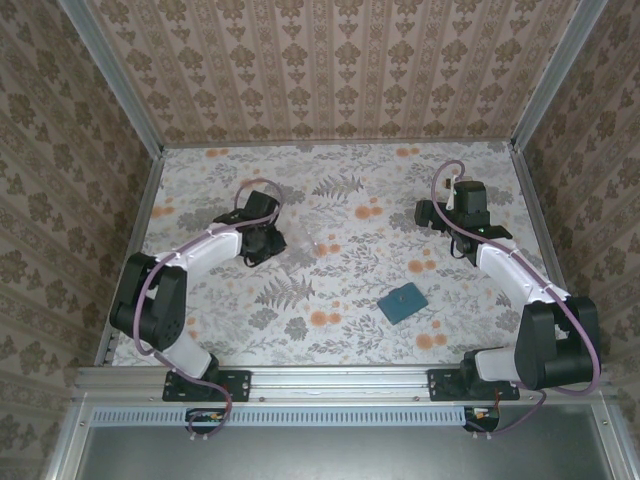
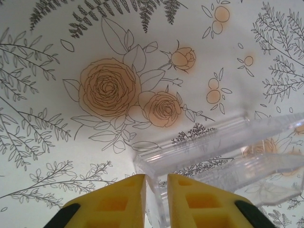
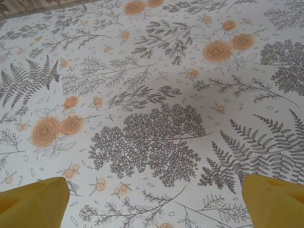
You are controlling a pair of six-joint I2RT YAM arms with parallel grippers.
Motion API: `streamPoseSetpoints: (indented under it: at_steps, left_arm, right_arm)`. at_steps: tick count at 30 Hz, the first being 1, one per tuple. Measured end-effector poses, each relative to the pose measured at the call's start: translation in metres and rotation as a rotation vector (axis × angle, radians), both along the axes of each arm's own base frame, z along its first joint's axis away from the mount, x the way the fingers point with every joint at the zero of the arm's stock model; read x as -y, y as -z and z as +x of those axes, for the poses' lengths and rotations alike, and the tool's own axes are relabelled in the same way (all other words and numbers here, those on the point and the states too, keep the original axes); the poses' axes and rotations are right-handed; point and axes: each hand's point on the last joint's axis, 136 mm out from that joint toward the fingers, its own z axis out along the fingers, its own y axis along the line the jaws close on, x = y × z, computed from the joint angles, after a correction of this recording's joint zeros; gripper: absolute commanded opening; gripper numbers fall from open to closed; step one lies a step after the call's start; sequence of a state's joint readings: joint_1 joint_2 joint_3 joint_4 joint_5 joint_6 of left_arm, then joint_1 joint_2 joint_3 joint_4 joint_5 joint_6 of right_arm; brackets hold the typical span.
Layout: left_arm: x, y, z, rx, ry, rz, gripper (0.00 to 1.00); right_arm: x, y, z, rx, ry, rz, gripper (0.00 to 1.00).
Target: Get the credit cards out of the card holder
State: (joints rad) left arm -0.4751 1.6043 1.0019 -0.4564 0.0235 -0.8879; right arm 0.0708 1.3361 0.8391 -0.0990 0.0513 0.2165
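Patterned wallpaper (image 1: 330, 70) closes in three sides of a counter (image 1: 350, 170) covered with a cloth printed in ferns and orange roses. The card holder (image 1: 402, 301) lies flat and shut on that cloth, a small teal rectangle turned a little askew, with nothing touching it. Well to the left of the card holder and farther back, the left fingers (image 2: 135, 190) stand narrow, closing on the thin wall of a clear plastic box (image 2: 213, 142) that rests on the cloth. In the left wrist view that wall runs straight up the slim gap between the two yellow pads. Beyond the card holder and slightly to its right, well apart from it, the right fingers (image 3: 33, 202) are spread wide above bare printed cloth and hold nothing.
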Motion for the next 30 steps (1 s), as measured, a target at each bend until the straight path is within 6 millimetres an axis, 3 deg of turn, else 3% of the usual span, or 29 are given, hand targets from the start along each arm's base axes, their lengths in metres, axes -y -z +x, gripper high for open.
streamPoseSetpoints:
  at_steps: [7,10,14,23,30]
  left_arm:
    - [0.001,-0.001,0.001,0.001,0.007,0.007,0.11]
    - [0.001,-0.002,0.002,-0.007,0.032,0.025,0.05]
    - [0.007,-0.012,0.015,0.005,0.093,0.053,0.00]
    - [0.037,-0.050,0.076,0.068,0.275,0.125,0.00]
    - [0.065,-0.049,0.124,0.061,0.402,0.176,0.00]
  right_arm:
    - [0.000,0.000,0.000,0.000,0.000,0.000,0.95]
    - [0.000,0.000,0.000,0.000,0.000,0.000,0.95]
    - [0.000,0.000,0.000,0.000,0.000,0.000,0.95]
    - [-0.003,0.001,-0.002,-0.013,-0.008,-0.002,0.95]
    - [-0.008,-0.006,-0.005,-0.013,-0.022,-0.003,0.95]
